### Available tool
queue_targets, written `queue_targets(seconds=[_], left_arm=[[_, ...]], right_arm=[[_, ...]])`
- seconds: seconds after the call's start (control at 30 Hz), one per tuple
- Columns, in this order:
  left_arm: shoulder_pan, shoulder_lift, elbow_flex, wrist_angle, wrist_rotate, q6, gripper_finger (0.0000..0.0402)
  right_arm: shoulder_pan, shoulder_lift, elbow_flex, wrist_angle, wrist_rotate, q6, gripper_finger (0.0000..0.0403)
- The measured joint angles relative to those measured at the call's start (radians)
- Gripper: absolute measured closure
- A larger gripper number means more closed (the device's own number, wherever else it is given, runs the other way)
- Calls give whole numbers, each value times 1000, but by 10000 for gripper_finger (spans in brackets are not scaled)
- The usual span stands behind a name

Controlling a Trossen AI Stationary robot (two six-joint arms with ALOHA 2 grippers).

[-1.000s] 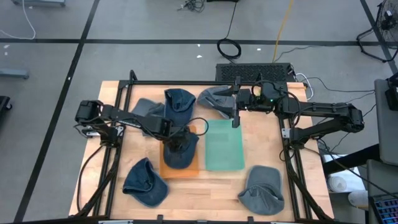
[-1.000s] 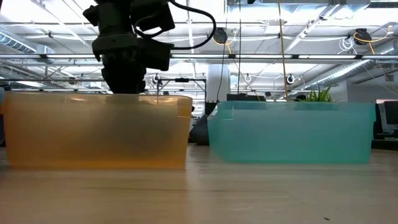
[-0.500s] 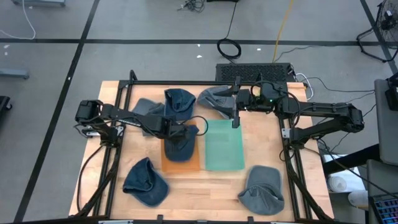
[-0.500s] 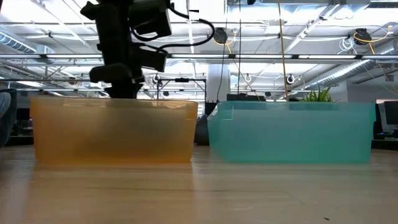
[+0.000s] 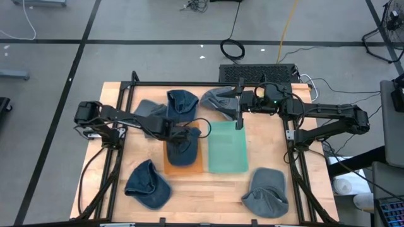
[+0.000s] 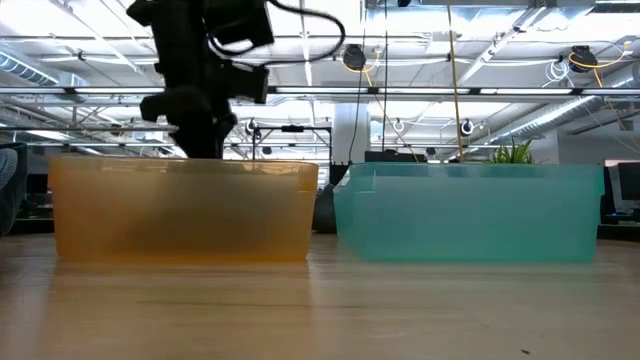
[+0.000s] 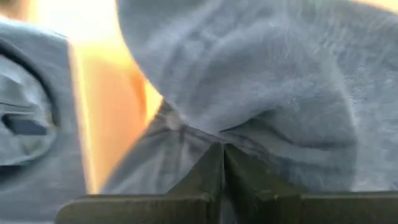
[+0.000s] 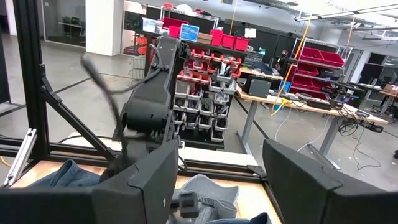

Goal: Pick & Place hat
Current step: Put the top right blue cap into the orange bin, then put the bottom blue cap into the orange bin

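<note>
My left gripper (image 5: 182,135) (image 6: 205,148) reaches from the table's left over the orange bin (image 5: 197,165) (image 6: 180,215) and is shut, empty, by a blue hat (image 5: 183,149) (image 7: 261,81) that fills the bin's far half. My right gripper (image 5: 238,118) (image 8: 217,186) hangs open over the far edge of the teal bin (image 5: 227,148) (image 6: 470,212), touching nothing. In the low view the left fingers dip behind the orange bin's rim, and the hat shows only as a dark shade through the wall. My left gripper has no cloth between its two shut fingers (image 7: 205,177). It comes from above, slanting in from the table's left. The hat spreads below the fingers inside the orange bin; whether it rests on the bin's floor does not show.
Loose hats lie on the table: a blue one (image 5: 147,184) near left, a grey one (image 5: 265,192) near right, and a blue one (image 5: 182,101) and two grey ones (image 5: 150,110) (image 5: 221,99) along the far side. Black frame rails (image 5: 113,164) run along both table sides.
My left gripper has moved a little toward the table's far edge, still shut and empty; the blue hat shifted with the bin. The orange bin has slid a short way toward the far edge too.
</note>
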Motion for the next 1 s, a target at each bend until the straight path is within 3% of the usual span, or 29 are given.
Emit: queue_targets(seconds=[0.4,0.8,1.0], left_arm=[[31,-241,0,34,8,35,362],[35,-519,0,27,39,27,175],[35,-627,0,12,49,-8,108]], right_arm=[[0,0,0,-3,0,2,181],[0,0,0,-32,0,2,181],[0,0,0,-39,0,3,181]])
